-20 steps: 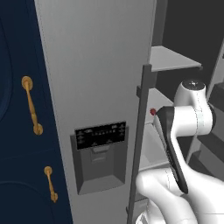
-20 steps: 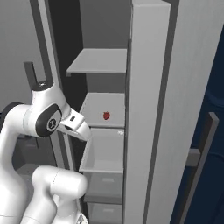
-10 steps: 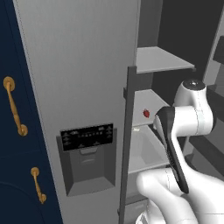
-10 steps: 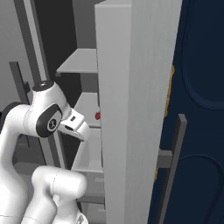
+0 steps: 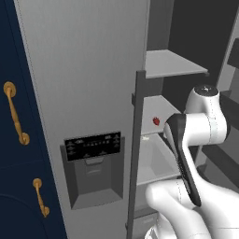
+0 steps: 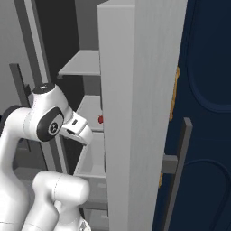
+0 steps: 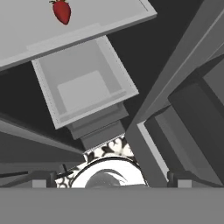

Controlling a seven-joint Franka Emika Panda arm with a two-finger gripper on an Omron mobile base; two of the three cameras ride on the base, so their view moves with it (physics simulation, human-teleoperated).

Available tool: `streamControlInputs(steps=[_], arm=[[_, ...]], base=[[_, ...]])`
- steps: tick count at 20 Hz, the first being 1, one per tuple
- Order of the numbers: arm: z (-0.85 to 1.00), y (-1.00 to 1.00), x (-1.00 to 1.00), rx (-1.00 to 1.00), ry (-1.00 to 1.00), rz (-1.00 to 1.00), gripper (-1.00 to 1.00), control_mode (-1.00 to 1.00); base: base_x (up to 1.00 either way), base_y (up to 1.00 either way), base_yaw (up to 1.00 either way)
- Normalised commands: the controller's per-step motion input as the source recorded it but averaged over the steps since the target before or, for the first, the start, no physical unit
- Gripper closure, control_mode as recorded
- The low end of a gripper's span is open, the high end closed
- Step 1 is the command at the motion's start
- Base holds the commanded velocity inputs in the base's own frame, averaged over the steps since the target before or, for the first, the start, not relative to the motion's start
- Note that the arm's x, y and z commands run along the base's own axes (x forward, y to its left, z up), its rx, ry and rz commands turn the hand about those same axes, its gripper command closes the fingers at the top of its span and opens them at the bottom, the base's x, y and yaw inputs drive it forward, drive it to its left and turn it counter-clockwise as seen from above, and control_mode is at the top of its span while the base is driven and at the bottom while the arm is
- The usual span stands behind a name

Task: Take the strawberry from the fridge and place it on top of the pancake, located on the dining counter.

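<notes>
The strawberry [image 7: 62,11] is small and red and lies alone on a grey shelf [image 7: 26,30] inside the open fridge [image 5: 88,84]. It also shows as a red dot [image 5: 156,121] past the door's edge, and half hidden behind the door [image 6: 100,119]. My gripper [image 7: 111,179] is open with nothing between its tips. It hangs in front of the fridge's inside, well short of the fruit. The pancake and the dining counter are out of view.
A grey drawer bin [image 7: 83,87] sits below the strawberry's shelf, with another shelf [image 5: 172,63] above. The open fridge door [image 6: 135,113] with its bar handle [image 6: 180,158] stands close on the right. Navy cabinets with gold handles [image 5: 16,119] flank the fridge.
Both base views have shifted as a whole, so the base has moved. The fridge door now covers more of the right base view. The arm's pose and the open gripper look unchanged.
</notes>
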Motion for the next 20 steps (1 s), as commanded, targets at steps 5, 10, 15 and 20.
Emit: streamControlInputs(steps=[5,10,15,20], arm=[[-0.01,-0.01,0.27,0.0,-0.05,0.07,-1.0,-1.0],[0.0,-0.06,0.62,0.0,-0.14,0.22,-1.0,-1.0],[0.0,0.0,0.65,0.0,-0.06,0.18,-1.0,-1.0],[-0.16,-0.06,0.74,0.0,-0.13,0.09,-1.0,-1.0]], base=[[0.0,0.0,0.0],[0.0,0.0,0.0],[0.0,0.0,0.0],[0.0,0.0,0.0]])
